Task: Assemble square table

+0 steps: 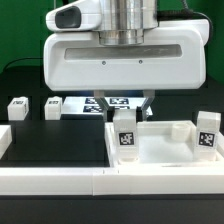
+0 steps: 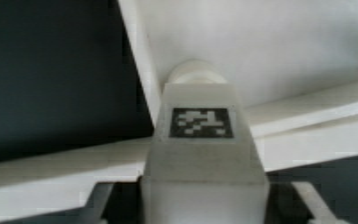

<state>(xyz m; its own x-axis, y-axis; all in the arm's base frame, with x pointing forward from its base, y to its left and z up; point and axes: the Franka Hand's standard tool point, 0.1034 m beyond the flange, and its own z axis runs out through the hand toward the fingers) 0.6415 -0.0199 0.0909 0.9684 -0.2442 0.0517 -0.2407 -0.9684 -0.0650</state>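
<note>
The square table's white slab (image 1: 158, 152) lies recessed side up on the exterior view's right. A white leg (image 1: 125, 135) with a black-and-white tag stands upright at the slab's near left corner. My gripper (image 1: 128, 112) reaches straight down onto that leg. In the wrist view the leg (image 2: 201, 122) runs up between the two fingers, and my gripper (image 2: 201, 205) is shut on its sides. The slab (image 2: 300, 60) lies behind it. A second tagged leg (image 1: 207, 134) stands upright at the slab's right corner.
Two more white legs (image 1: 17, 108) (image 1: 53, 108) lie on the black table at the exterior view's left. The marker board (image 1: 100, 103) lies behind the gripper. White border rails (image 1: 90, 182) run along the front edge and the left side.
</note>
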